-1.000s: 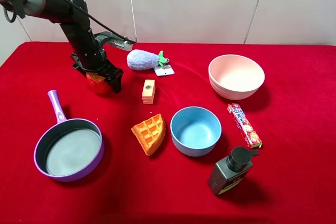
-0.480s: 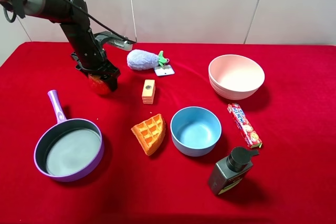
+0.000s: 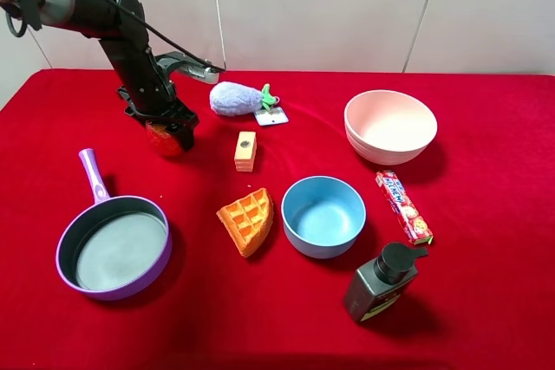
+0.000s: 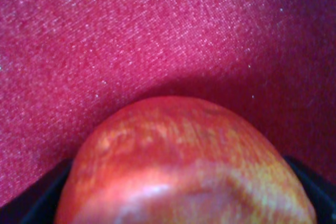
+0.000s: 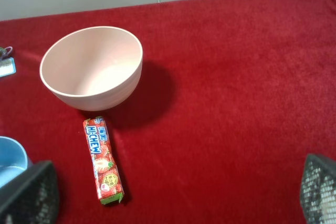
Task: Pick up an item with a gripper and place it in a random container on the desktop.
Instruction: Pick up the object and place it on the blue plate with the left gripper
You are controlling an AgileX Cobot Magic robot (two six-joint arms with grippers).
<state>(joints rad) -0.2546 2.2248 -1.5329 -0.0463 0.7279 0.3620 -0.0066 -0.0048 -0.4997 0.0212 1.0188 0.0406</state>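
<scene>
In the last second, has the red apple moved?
No. The apple keeps the same gap to the tan block beside it, with the left hand closed around it.

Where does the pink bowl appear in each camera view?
Exterior high: pink bowl at the right rear of the table.
Left wrist: not in it; it shows the apple.
Right wrist: pink bowl just beyond one end of the candy pack.
Shared landmark: the candy pack beside the bowl.

"HI-CHEW" in white letters on the red candy stick (image 5: 103,159)
</scene>
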